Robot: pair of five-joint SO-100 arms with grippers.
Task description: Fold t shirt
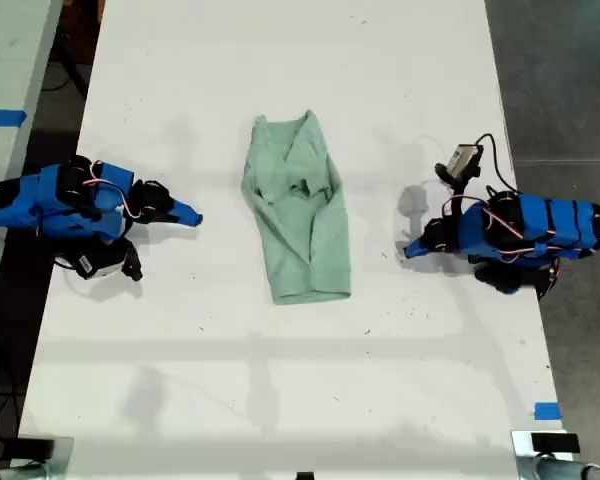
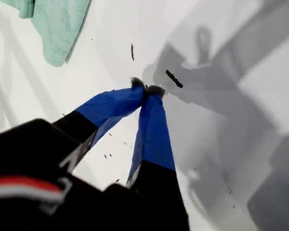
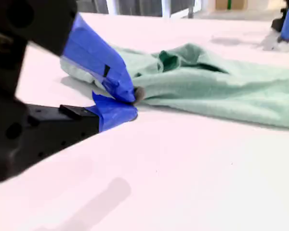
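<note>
Table [image 1: 280,400] first: a white top with the t shirt [image 1: 300,215] lying at its middle in the exterior view, running from 12 to 6 o'clock. The cloth is already gathered into a narrow, rumpled strip, with the sides drawn inward and the neck end at 12. I judge the lengthwise folds mostly done. A crosswise fold, bringing the 6 o'clock hem up toward the neck, and some smoothing look to be left.

One blue arm [image 1: 70,200] sits at 9 o'clock of the shirt and another [image 1: 530,230] at 3 o'clock, both well apart from the cloth. I cannot tell which is which.

My first gripper [image 2: 145,89] is clenched on nothing, tips meeting over bare table. My second gripper [image 3: 130,103] looks pinched together and empty, with the shirt [image 3: 221,86] beyond it.
</note>
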